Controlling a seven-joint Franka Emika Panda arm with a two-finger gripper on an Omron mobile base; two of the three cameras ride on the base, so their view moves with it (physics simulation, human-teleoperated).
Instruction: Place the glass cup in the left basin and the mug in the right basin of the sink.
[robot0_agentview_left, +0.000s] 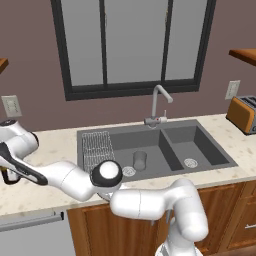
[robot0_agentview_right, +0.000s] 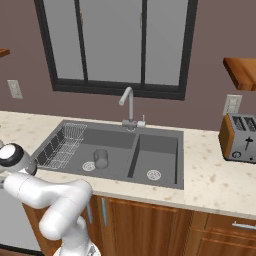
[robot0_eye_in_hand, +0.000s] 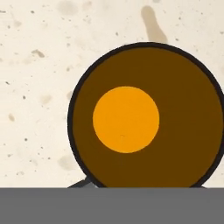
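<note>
Directly beneath the hand, the mug (robot0_eye_in_hand: 146, 116) stands on the tabletop (robot0_eye_in_hand: 35, 65) (glass cup (robot0_agentview_left: 139, 160) already in the left basin (robot0_agentview_left: 150, 145)); grip state unclear, so an off-centre clench could tip it.

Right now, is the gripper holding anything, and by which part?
Cannot be told. The hand view looks straight down into the mug on the counter, very close, but the fingers and any contact with its rim aren't visible.

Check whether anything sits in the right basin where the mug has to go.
Nothing visible does. The right basin holds only its round drain. The glass cup already stands in the left basin; the mug sits on the counter.
</note>
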